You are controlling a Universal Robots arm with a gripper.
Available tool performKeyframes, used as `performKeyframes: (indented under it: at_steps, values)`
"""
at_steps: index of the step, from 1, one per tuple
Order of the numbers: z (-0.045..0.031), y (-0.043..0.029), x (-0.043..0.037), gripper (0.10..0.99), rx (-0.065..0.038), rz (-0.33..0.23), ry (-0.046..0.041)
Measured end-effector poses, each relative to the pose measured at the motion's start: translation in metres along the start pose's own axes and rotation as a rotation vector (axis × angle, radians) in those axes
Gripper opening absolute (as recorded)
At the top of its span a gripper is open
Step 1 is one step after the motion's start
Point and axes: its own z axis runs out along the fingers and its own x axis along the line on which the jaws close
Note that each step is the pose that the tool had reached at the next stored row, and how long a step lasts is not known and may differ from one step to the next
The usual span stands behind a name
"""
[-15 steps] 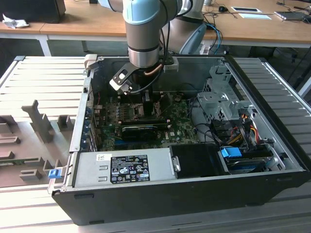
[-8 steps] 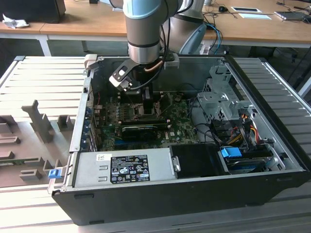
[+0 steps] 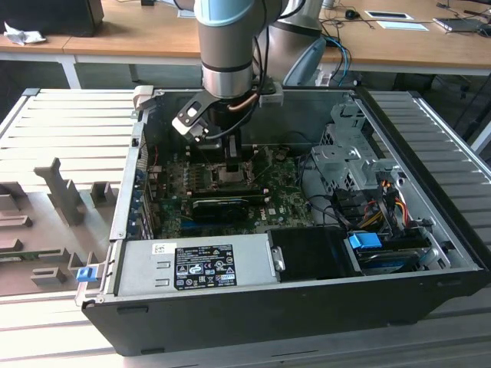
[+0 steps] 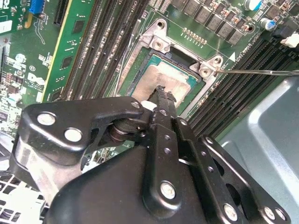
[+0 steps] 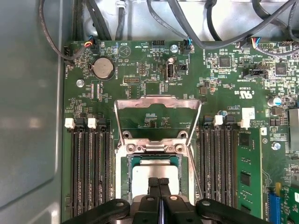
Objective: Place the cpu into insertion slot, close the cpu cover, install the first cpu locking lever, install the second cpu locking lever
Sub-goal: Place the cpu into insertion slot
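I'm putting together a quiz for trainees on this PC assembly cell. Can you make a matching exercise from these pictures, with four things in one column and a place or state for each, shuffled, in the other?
Things:
1. cpu
2. cpu cover
3. gripper
4. green memory module

Places or states:
A. fingers closed together, tips over the chip
B. swung open, raised off the socket
C. lying in the insertion slot
D. standing in one of the long narrow slots beside the socket

Pairs: 1-C, 2-B, 3-A, 4-D
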Motion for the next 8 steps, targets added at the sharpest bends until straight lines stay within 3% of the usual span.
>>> performKeyframes:
  at_steps: [3, 8]
  values:
    - [-0.0022, 0.0004, 0.0000, 0.106, 0.003, 0.000, -0.0043]
    - [-0.0053, 0.0007, -0.0001, 0.106, 0.004, 0.000, -0.0043]
